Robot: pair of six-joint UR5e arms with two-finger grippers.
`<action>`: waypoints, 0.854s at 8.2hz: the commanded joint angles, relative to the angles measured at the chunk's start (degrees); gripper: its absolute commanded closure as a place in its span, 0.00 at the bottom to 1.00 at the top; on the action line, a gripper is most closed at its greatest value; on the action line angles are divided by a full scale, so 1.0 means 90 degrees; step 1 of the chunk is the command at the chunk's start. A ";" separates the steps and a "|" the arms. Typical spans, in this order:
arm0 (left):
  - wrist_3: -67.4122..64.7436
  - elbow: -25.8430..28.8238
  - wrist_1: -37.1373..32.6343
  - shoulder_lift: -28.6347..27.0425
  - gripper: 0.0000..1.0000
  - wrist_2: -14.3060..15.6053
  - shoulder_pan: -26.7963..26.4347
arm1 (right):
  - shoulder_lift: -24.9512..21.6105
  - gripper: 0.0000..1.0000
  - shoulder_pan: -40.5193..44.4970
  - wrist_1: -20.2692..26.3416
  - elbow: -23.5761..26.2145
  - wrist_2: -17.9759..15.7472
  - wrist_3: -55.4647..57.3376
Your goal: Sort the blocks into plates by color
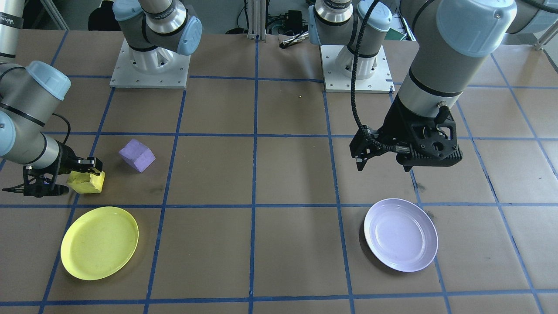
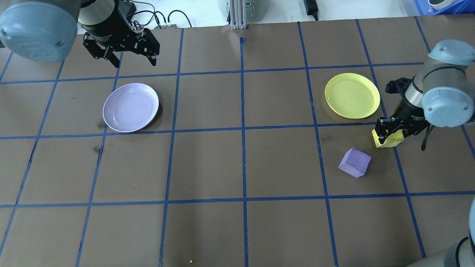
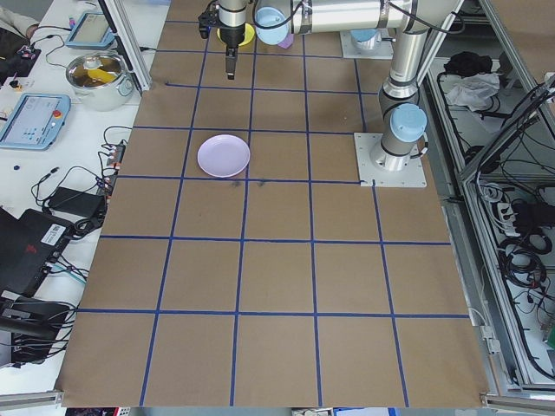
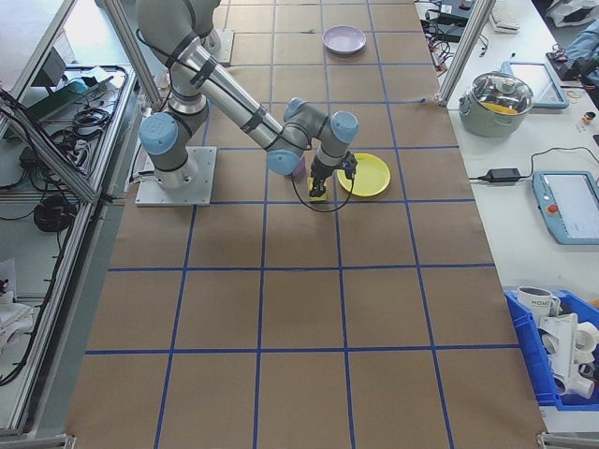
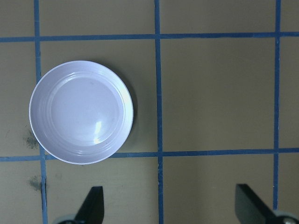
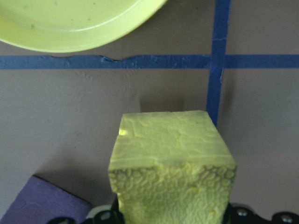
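A yellow block [image 1: 87, 183] [image 2: 387, 140] sits between the fingers of my right gripper [image 1: 83, 174] [image 2: 389, 130], which is shut on it, close to the table. It fills the lower right wrist view [image 6: 173, 158]. The yellow plate [image 1: 99, 248] [image 2: 352, 95] [image 6: 70, 23] lies just beyond it. The purple block [image 1: 137, 155] [image 2: 355, 162] [image 6: 42, 205] rests tilted on the table beside the gripper. My left gripper [image 2: 134, 61] [image 5: 170, 210] hangs open and empty, above the table near the lavender plate [image 1: 401, 240] [image 2: 130, 107] [image 5: 81, 112], which holds nothing.
The brown table carries a grid of blue tape [image 2: 243, 128]. The two arm bases [image 1: 150, 65] [image 1: 357, 65] stand at the robot's side. A bench with a pot [image 3: 100, 74] and tablets runs along the far side.
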 commanded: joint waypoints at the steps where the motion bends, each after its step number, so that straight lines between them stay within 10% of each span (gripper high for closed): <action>1: -0.0002 0.0027 0.0010 -0.0010 0.00 -0.0001 0.0000 | -0.0315 0.80 0.0403 0.0705 -0.0561 0.0093 0.0613; 6: -0.0012 0.0018 0.0000 0.0000 0.00 -0.0001 0.0000 | 0.1296 0.79 0.0992 0.0329 -0.1932 0.0152 0.0635; 7: -0.0003 0.0028 0.0000 -0.0010 0.00 -0.0001 0.0000 | 0.1287 0.34 0.0992 0.0327 -0.1864 0.0152 0.0654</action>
